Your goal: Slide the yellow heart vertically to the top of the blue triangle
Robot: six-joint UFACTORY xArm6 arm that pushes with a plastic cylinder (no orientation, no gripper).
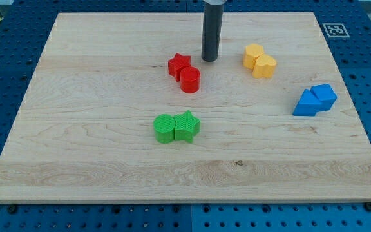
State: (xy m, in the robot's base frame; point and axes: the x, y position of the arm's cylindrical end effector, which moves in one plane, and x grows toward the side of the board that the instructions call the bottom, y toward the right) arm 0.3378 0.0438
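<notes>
At the view's left the wooden board [76,129] carries nothing; the blocks sit in pairs from centre rightwards. Below centre, green pair: a round green block [165,128] touching a green star [187,125] on its right. Above that, red pair: red star [179,65] w/ a red cylinder [190,80] touching it just below-right. Neither pair is on the likely push path, so they look irrelevant to the job.

My tip [210,60] rests on the board just right of the red star, touching nothing. It's a plain rod, so no opening/closing and nothing held; it can only shove. It sits left of the yellow pair w/ a clear gap, prob. staged for an approach.

Right of the tip, toward the view's top: two yellow blocks touching. The upper-left one [253,55] is an angular hexagon; the lower-right one [265,66] is rounded and is the yellow heart.

Far right, mid-height: blue triangle [306,104] touching a blue cube-like block [325,95] at its upper right. Yellow pair is up-left of it, apart; the heart isn't yet above the triangle.
</notes>
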